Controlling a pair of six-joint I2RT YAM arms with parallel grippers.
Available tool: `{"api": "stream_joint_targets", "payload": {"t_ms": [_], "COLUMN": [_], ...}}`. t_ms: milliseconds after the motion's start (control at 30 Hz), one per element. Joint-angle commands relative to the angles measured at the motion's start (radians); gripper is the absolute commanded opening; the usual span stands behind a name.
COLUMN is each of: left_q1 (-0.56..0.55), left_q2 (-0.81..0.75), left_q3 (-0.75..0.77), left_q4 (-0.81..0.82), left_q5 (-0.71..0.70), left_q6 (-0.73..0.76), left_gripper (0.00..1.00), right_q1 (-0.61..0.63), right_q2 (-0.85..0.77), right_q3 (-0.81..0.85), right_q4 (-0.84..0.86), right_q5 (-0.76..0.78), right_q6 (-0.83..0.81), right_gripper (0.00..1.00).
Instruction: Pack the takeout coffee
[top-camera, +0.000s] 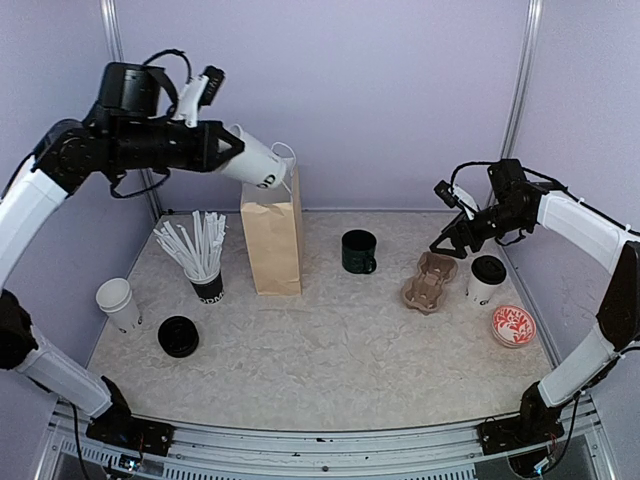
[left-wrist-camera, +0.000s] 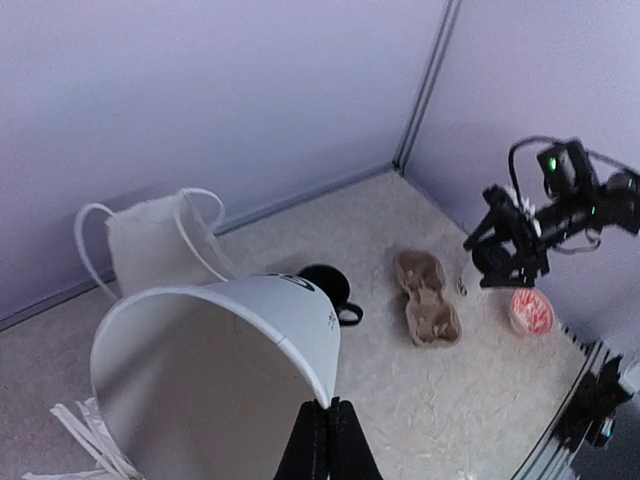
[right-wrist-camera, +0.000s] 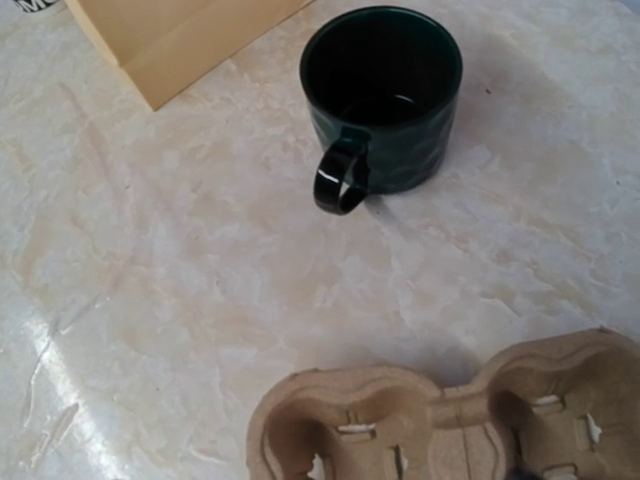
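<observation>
My left gripper (top-camera: 228, 143) is shut on the rim of a lidless white paper cup (top-camera: 256, 161) with black lettering. It holds the cup tilted, high above the brown paper bag (top-camera: 271, 241). In the left wrist view the fingers (left-wrist-camera: 325, 440) pinch the rim of the cup (left-wrist-camera: 230, 360) over the bag (left-wrist-camera: 150, 238). A lidded takeout cup (top-camera: 487, 279) stands at the right, beside the cardboard carrier (top-camera: 429, 281). My right gripper (top-camera: 443, 243) hovers open and empty over the carrier (right-wrist-camera: 450, 420). Another lidless cup (top-camera: 118, 302) and a loose black lid (top-camera: 178, 336) sit at the left.
A dark green mug (top-camera: 358, 251) stands between the bag and the carrier, and it shows in the right wrist view (right-wrist-camera: 385, 100). A black cup of white straws (top-camera: 204, 280) stands left of the bag. A red-patterned disc (top-camera: 513, 326) lies at the front right. Walls close the back and sides.
</observation>
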Motion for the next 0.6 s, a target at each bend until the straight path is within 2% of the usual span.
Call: {"api": "stream_joint_targets", "payload": {"t_ms": [0, 133, 267, 567], "left_q1": [-0.167, -0.296, -0.361, -0.398], "left_q2": [0.185, 0.424, 0.574, 0.666], "left_q3": [0.018, 0.097, 0.12, 0.047], "left_q4": [-0.118, -0.228, -0.282, -0.182], "left_q5": [0.04, 0.022, -0.046, 0.036], "left_q6": [0.166, 0.202, 0.234, 0.23], "left_gripper": [0.0, 0.0, 0.0, 0.0], "right_q1": [0.015, 0.015, 0.015, 0.015], "right_q2": [0.012, 0.029, 0.033, 0.035], "right_q3": [0.021, 0.027, 0.031, 0.022], "right_q4": [0.007, 0.008, 0.006, 0.01], "right_q5": [0.013, 0.019, 0.019, 0.018], "right_q6": [-0.012, -0.012, -0.012, -0.015], "right_gripper": [0.79, 0.79, 0.79, 0.79]}}
